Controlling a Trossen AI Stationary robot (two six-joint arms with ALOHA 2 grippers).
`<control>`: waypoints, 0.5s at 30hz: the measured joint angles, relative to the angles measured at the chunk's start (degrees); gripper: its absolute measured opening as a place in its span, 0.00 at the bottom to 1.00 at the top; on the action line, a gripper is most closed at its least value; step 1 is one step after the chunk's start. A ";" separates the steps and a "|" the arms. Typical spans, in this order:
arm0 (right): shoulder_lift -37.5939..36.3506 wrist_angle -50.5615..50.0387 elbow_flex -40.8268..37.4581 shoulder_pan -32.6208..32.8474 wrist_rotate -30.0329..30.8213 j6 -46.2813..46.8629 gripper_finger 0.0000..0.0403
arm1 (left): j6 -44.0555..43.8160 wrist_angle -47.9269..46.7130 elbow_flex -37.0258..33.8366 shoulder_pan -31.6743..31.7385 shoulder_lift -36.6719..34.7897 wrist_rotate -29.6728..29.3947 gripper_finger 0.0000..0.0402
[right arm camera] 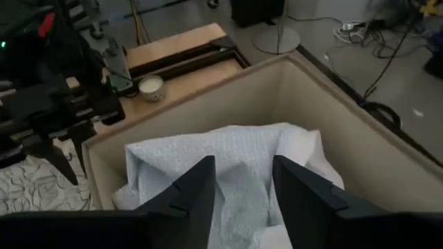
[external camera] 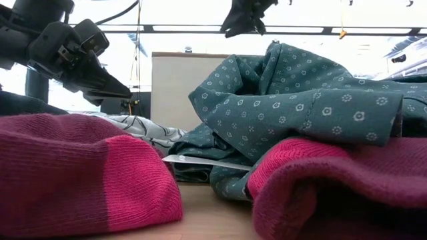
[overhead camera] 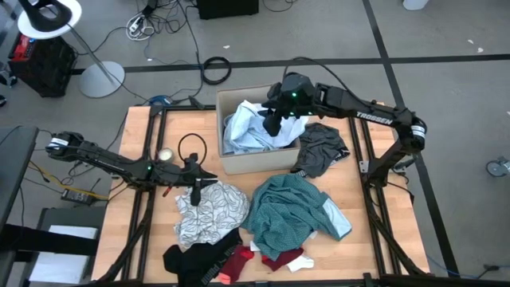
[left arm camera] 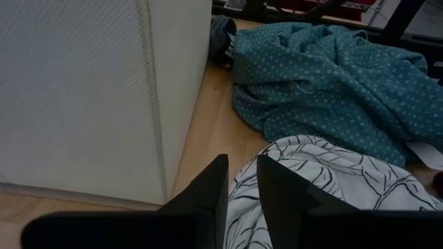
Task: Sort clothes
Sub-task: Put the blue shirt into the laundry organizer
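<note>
The right gripper (overhead camera: 273,118) hung over the cardboard box (overhead camera: 239,162), its fingers (right arm camera: 194,190) spread moderately apart and holding nothing, with a pale blue garment (right arm camera: 228,159) crumpled inside the box directly beneath them. That garment looked soft and lightly textured, heaped against the box's near wall.

The left gripper (overhead camera: 197,188) sat low at about seven o'clock from the box, its fingers (left arm camera: 211,190) drawn to a narrow gap, empty, tips just at the edge of a white garment with black leaf lines (overhead camera: 209,211); whether they actually touched the cloth was hard to tell from the wrist view.

At five o'clock from the box lay a teal dotted shirt (overhead camera: 295,211), rumpled in a broad mound, with a pale blue piece (overhead camera: 339,222) showing at its right side. A dark grey garment (overhead camera: 321,147) rested at three o'clock, against the box's side. Along the table's (overhead camera: 135,127) front edge lay a black garment (overhead camera: 195,259) and red-and-white socks (overhead camera: 275,259), the socks touching the teal shirt's hem. A small round tin (overhead camera: 165,155) stood at nine o'clock from the box.
</note>
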 joint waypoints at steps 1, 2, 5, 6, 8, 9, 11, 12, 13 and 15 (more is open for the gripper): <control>1.00 -0.29 1.61 0.10 0.02 -0.65 0.34 | 0.01 0.21 0.00 0.00 0.00 0.00 0.21; 2.02 -0.76 3.26 0.13 0.00 -1.13 0.33 | 0.00 0.44 0.00 0.00 0.00 0.00 0.21; 5.10 -4.93 8.08 -0.34 0.00 -1.46 0.30 | 0.00 0.94 0.00 0.00 0.00 0.00 0.21; 6.23 -7.32 9.46 -0.69 0.00 -1.25 0.29 | 0.00 0.95 0.00 0.00 -0.02 0.00 0.21; 8.83 -12.45 11.41 -1.32 0.04 0.01 0.27 | 0.00 0.93 0.00 0.00 0.00 -0.01 0.21; 10.39 -14.79 12.17 -1.56 0.04 0.07 0.26 | 0.00 0.94 0.00 0.00 0.00 0.00 0.21; 13.23 -19.86 13.21 -1.80 0.05 0.03 0.24 | 0.00 0.86 0.00 0.00 0.00 0.00 0.21; 14.70 -22.01 13.71 -1.90 0.03 0.02 0.22 | 0.01 0.86 0.00 0.00 -0.01 0.00 0.21; 16.13 -23.57 14.12 -2.03 -0.02 0.03 0.20 | 0.00 0.83 0.00 0.00 0.00 0.00 0.21; 18.79 -25.15 14.29 -2.18 -0.21 0.08 0.15 | 0.01 0.77 -0.02 0.00 -0.01 -0.02 0.21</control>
